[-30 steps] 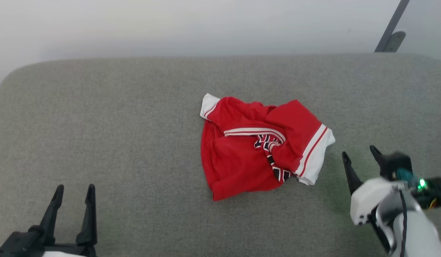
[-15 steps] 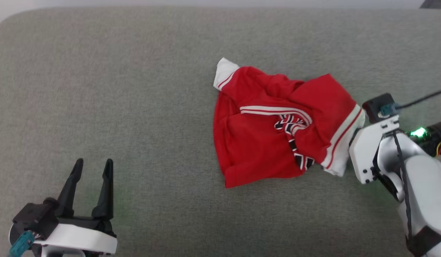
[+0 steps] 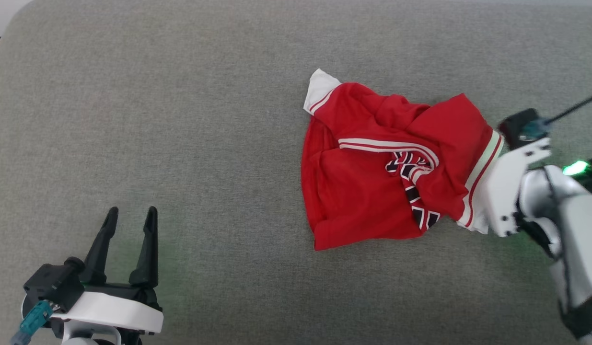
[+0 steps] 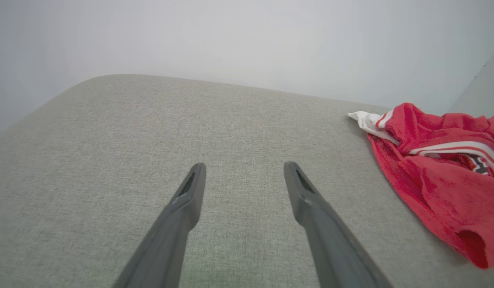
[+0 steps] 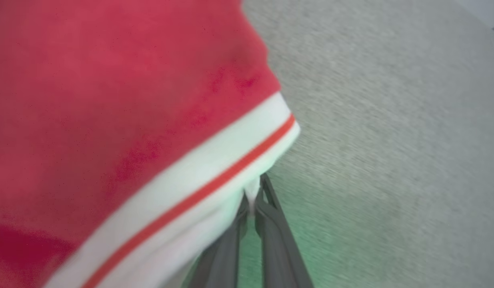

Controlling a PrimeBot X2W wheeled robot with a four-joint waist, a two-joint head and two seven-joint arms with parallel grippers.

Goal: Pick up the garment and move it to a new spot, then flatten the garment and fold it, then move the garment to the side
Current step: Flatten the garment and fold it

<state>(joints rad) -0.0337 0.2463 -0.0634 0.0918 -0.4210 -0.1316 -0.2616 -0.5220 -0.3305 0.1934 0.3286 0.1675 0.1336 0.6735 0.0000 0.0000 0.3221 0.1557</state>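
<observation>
The garment point(image 3: 367, 191) lies crumpled on the grey cushioned surface point(image 3: 180, 120), right of centre: red cloth, white striped trim, black-and-white lettering in a fold. My right arm's white wrist point(image 3: 514, 187) sits at the garment's right edge and hides the fingers there. In the right wrist view my right gripper point(image 5: 255, 196) is shut, pinching the white trimmed edge of the garment point(image 5: 111, 100). At the lower left my left gripper point(image 3: 132, 213) is open and holds nothing, well away from the cloth. The left wrist view shows my left gripper point(image 4: 245, 166) open above bare fabric, with the garment point(image 4: 439, 180) to its right.
The grey surface's rounded far edge point(image 4: 231, 82) meets a pale wall. A black cable point(image 3: 576, 108) runs off from my right wrist. Bare cushion stretches across the left half and in front of the garment.
The head camera has tilted down, shifting the whole picture. My right gripper has gone from open beside the garment to shut on its white trimmed edge. The left gripper stays open.
</observation>
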